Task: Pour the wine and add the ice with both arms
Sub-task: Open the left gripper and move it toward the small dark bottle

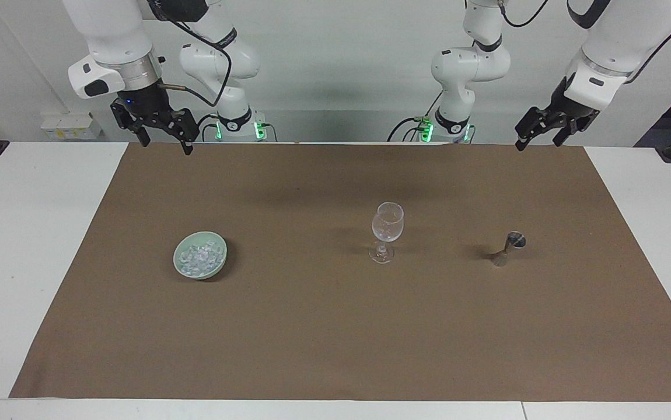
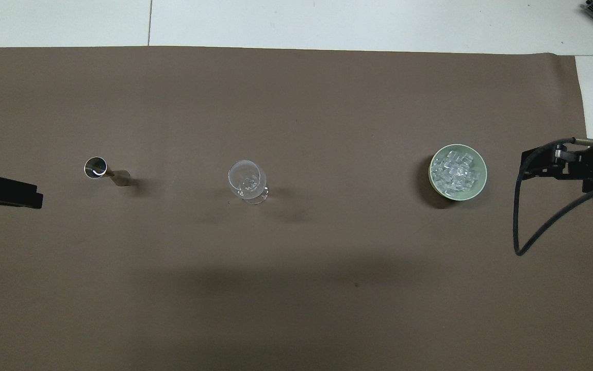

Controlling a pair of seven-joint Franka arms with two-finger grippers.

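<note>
two open hands, ice (image 1: 199, 256) untouched

Brown mat (image 1: 335, 326) across the white surface (image 1: 26, 245), power strip (image 1: 70, 126) by the wall near the mat's corner

Ice (image 1: 199, 256): glittering heap of small clear chunks in pale green bowl (image 1: 219, 261), toward right arm's end. Wine glass (image 1: 387, 231) upright mid-mat. Steel jigger (image 1: 509, 247) upright toward left arm's end.
</note>
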